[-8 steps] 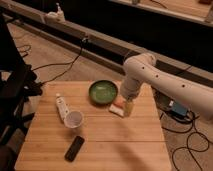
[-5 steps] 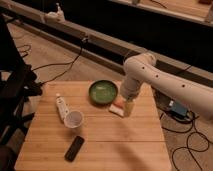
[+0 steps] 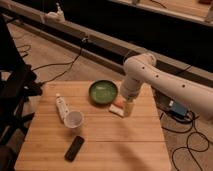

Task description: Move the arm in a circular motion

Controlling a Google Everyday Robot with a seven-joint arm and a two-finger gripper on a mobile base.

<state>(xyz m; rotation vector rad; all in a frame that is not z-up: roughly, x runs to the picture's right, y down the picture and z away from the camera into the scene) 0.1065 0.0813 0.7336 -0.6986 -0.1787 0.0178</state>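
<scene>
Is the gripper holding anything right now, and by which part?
Cannot tell. The gripper points down beside the green bowl, next to a small white and orange item on the table; no hold on it shows.

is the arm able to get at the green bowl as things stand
Probably yes. The gripper at the end of the arm hangs close beside the green bowl, next to a small packet, and nothing stands between gripper and bowl.

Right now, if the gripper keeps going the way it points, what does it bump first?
Probably a small tan bottle, just beside the small white-and-orange item. The gripper hangs pointing down there, though depth is unclear.
</scene>
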